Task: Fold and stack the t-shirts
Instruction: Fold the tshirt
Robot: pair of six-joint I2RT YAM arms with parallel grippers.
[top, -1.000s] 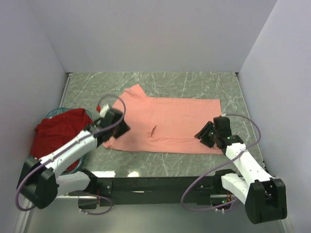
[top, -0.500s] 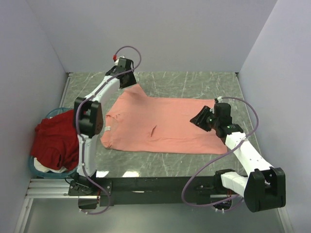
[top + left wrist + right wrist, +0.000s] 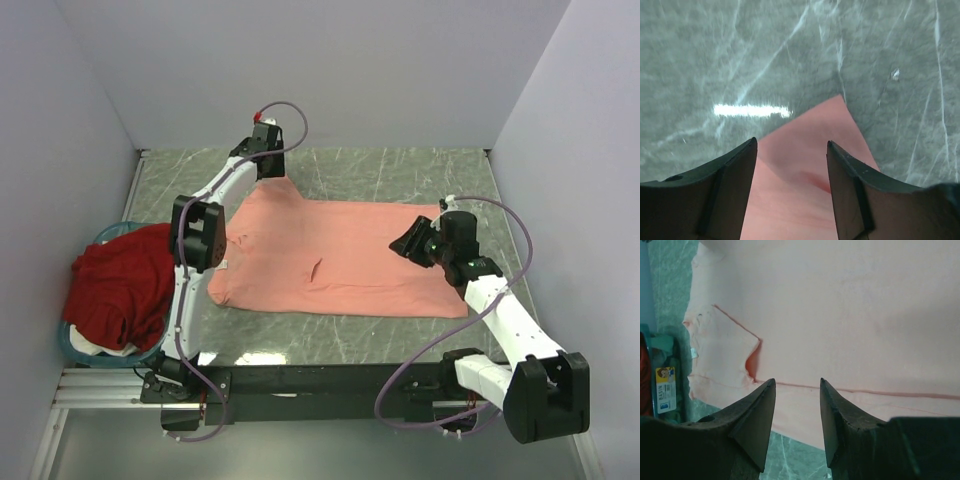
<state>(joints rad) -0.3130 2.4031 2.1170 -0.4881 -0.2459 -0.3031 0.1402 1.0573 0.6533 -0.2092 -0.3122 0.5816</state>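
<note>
**Two shirts unfolded, both grippers empty**

At the near left corner of the table [image 3: 420, 165], the red shirt [image 3: 120, 285] is seen heaped in a basket [image 3: 72, 345] and spilling over its rim. Mid-table, the pink shirt [image 3: 335, 255] is spread nearly flat, with a straight edge toward the right edge of the table and one pointed tip reaching toward the far edge. The right gripper [image 3: 797, 381] is held above the shirt's right part, its jaws apart with nothing between them. Farther back, the left gripper [image 3: 791, 142] is poised over the far tip, its jaws likewise spread and empty. Whether the cloth is touched there cannot be told.

The cotton is judged light, limp and not fragile. It can be expected to drape, drag and bunch when lifted. Hold is best taken by pinching a thin edge at the far tip and at a right-hand corner, so that a fold is carried over evenly.

The table is grey-green marbled stone, glossy enough that a light is reflected, so cloth is likely to slide on it. Plain pale walls [image 3: 300, 70] are set close along the left, far and right edges.
</note>
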